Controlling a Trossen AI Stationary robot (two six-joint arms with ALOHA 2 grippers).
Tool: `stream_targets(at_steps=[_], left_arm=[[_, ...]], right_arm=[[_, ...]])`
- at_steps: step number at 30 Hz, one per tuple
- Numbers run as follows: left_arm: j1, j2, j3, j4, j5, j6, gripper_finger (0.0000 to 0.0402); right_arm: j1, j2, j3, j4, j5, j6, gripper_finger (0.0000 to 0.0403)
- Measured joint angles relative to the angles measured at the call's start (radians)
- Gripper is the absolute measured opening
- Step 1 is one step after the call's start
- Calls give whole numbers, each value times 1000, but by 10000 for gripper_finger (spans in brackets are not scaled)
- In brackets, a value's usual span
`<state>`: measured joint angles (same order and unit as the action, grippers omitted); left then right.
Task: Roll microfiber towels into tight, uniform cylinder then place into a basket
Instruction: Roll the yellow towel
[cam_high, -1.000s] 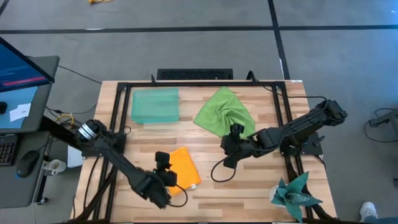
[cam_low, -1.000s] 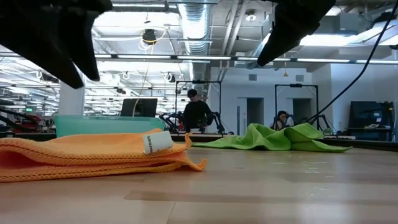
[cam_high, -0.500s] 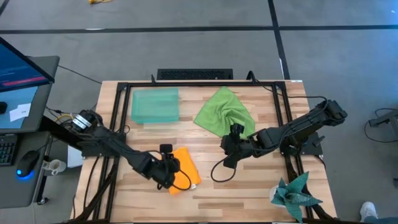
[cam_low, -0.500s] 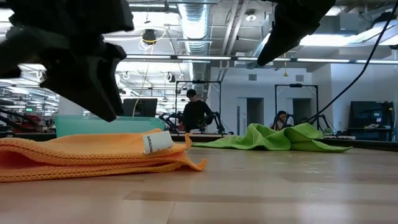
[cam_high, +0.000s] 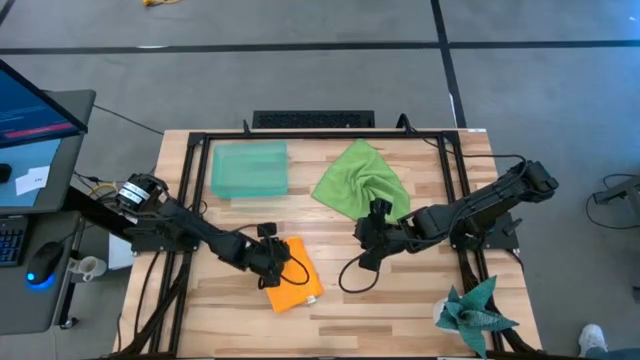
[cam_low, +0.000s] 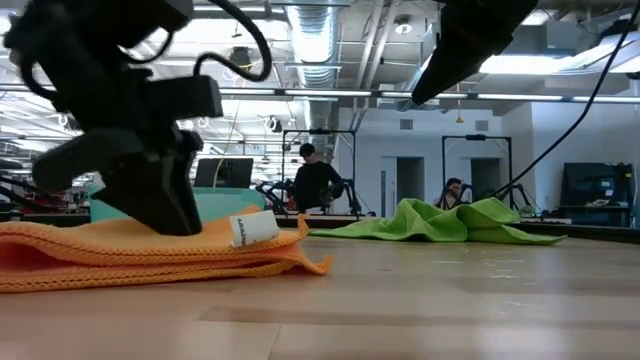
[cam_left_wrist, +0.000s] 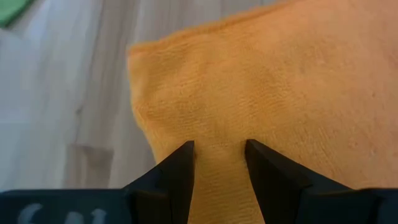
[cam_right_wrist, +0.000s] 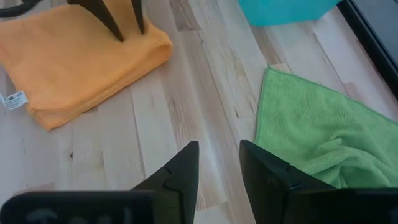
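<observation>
Left gripper (cam_left_wrist: 219, 163) fingers spread, tips pressing on folded orange towel (cam_left_wrist: 280, 87); right gripper (cam_right_wrist: 219, 163) spread, holding nothing, beside green towel (cam_right_wrist: 323, 124).

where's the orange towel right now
In the high view, the orange towel lies folded on the front-left part of the table, nearer the front edge than the basket, with the open left gripper down on it and the green towel farther back right.

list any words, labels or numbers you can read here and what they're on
Nothing can be read.
White tag on the orange towel: carries print, too small to read.
Paper slip on the desk beside the table: blurred.
Monitor at far left: screen content too small to read.
</observation>
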<state>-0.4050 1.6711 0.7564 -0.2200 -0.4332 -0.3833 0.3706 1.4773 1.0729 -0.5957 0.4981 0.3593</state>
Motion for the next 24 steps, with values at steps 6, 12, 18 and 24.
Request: stream_targets(at_steps=[6, 12, 18, 24], left_arm=[[88, -1, -44, 151, 29, 14, 139], [161, 0, -54, 269, 35, 35, 139], [175, 0, -54, 318, 36, 188, 139], [123, -2, -53, 466, 39, 222, 139]], right_arm=[[-7, 0, 0, 1, 0, 0, 137], [-22, 0, 0, 5, 0, 1, 139], [-22, 0, 0, 6, 0, 6, 137], [-18, 0, 0, 6, 0, 6, 139]])
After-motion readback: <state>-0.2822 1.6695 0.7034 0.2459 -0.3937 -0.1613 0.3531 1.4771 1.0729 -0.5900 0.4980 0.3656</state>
